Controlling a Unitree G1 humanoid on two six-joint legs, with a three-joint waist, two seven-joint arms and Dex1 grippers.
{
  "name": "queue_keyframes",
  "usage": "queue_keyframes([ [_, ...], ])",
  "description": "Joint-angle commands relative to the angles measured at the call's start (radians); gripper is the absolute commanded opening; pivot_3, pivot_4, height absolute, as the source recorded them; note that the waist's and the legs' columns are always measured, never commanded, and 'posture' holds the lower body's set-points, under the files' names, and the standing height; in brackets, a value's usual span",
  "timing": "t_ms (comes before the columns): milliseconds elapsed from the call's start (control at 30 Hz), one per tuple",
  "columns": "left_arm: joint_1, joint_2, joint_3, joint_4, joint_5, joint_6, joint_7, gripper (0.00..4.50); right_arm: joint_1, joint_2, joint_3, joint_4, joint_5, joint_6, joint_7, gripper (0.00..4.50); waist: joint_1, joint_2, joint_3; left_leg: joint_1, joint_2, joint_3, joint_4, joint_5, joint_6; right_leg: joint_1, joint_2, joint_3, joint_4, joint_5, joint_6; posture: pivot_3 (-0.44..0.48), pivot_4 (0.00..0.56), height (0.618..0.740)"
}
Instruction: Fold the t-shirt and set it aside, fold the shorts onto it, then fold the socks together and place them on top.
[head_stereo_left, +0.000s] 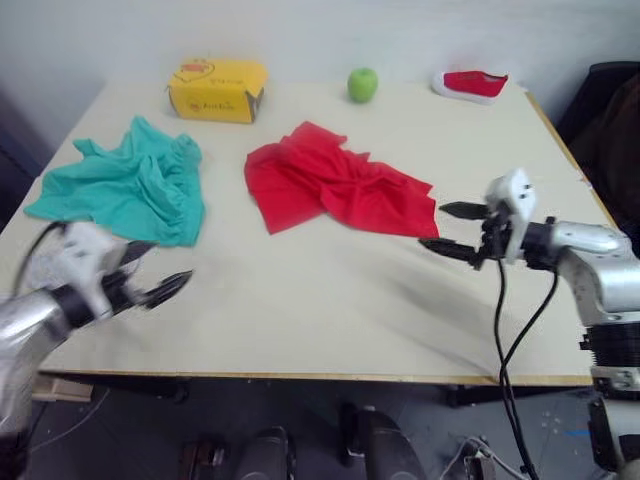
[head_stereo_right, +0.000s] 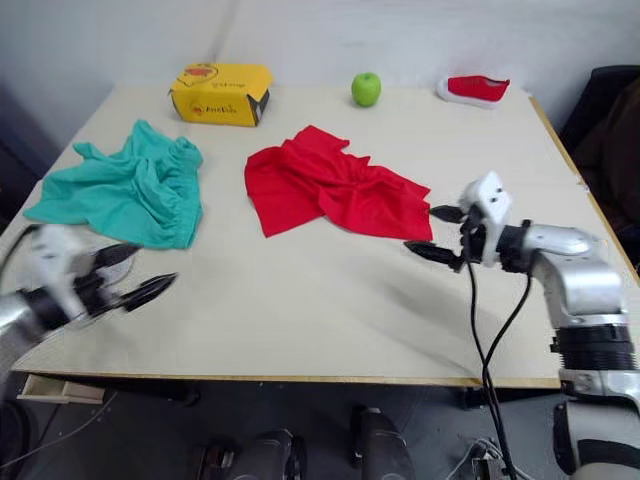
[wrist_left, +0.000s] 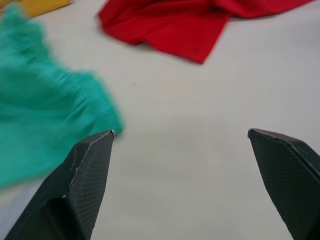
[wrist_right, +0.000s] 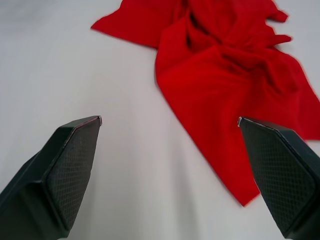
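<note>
Left gripper (head_stereo_right: 130, 272): closest to the camera, hanging over the near left part of the pale beige table (head_stereo_right: 330, 310). Its two black fingers are spread wide with nothing between them. Tips point toward the middle of the table, and it sits just in front of the near hem of the green garment.

Right gripper (head_stereo_right: 432, 233): over on the right side, a bit farther in. Fingers parted here too, empty, and pointing left at the near right corner of the red shirt. Looks close to the cloth but apart from it, tbh; from the right wrist view the red edge runs between the two fingers (wrist_right: 65, 170), lying flat on the table beyond them.

Teal-green soft fabric shorts (head_stereo_right: 125, 188): crumpled in a loose heap on the left side, gathered waistband bunched toward the right edge of the pile. Not folded.

Plain bright red soft fabric t-shirt (head_stereo_right: 330, 190): rumpled and spread around the centre of the table, well apart from the shorts. Not folded either.

Yellow cardboard box with red print (head_stereo_right: 220, 93): far left of the table, behind the shorts.

Round green apple (head_stereo_right: 366, 88): far edge, roughly behind the t-shirt.

Small red shoe with a white sole (head_stereo_right: 474, 88): far right corner, right of the apple.
</note>
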Motion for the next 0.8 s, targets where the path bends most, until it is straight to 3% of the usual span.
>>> queue_keyframes([
  [33, -0.243, -0.024, -0.219, 0.213, 0.147, -0.104, -0.093, 4.5, -0.074, 0.033, 0.068, 0.089, -0.096, -0.058, -0.021, 4.47, -0.004, 0.0, 0.0, 0.0, 0.0, 0.0, 0.003, 0.0, -0.001, 0.0, 0.0, 0.0, 0.002, 0.0, 0.0, 0.0, 0.15, 0.74],
  [167, -0.536, -0.128, -0.396, 0.541, 0.298, -0.246, -0.156, 4.5, -0.163, 0.091, 0.123, 0.261, -0.196, -0.116, -0.083, 4.47, -0.006, 0.0, 0.0, -0.002, 0.0, 0.002, 0.005, 0.003, -0.005, -0.001, 0.001, 0.0, 0.004, 0.001, 0.001, 0.0, 0.15, 0.74],
  [367, -0.813, -0.27, -0.485, 1.035, 0.443, -0.454, -0.162, 4.5, -0.278, 0.181, 0.131, 0.49, -0.259, -0.148, -0.139, 4.47, -0.019, 0.0, 0.0, -0.006, 0.0, 0.004, 0.006, 0.004, -0.004, -0.002, 0.002, 0.0, 0.004, 0.002, 0.003, 0.0, 0.15, 0.74],
  [500, -0.905, -0.337, -0.481, 1.27, 0.486, -0.536, -0.15, 4.5, -0.33, 0.218, 0.131, 0.608, -0.293, -0.138, -0.178, 4.47, -0.026, 0.0, 0.0, -0.006, 0.0, 0.004, 0.007, 0.004, -0.004, -0.003, 0.001, 0.0, 0.003, 0.002, 0.004, 0.0, 0.15, 0.74],
  [700, -0.957, -0.388, -0.475, 1.419, 0.542, -0.578, -0.113, 4.5, -0.395, 0.257, 0.105, 0.754, -0.31, -0.116, -0.237, 4.47, -0.026, 0.0, 0.0, -0.004, 0.0, 0.004, 0.008, 0.005, -0.004, -0.002, 0.0, 0.001, 0.007, 0.002, 0.004, 0.0, 0.15, 0.74],
  [800, -0.967, -0.395, -0.471, 1.451, 0.565, -0.583, -0.095, 3.89, -0.397, 0.26, 0.136, 0.784, -0.351, -0.105, -0.231, 3.86, -0.025, 0.0, 0.0, -0.002, 0.0, 0.004, 0.008, 0.005, -0.004, -0.001, 0.0, 0.001, 0.008, 0.002, 0.004, 0.0, 0.15, 0.74],
])
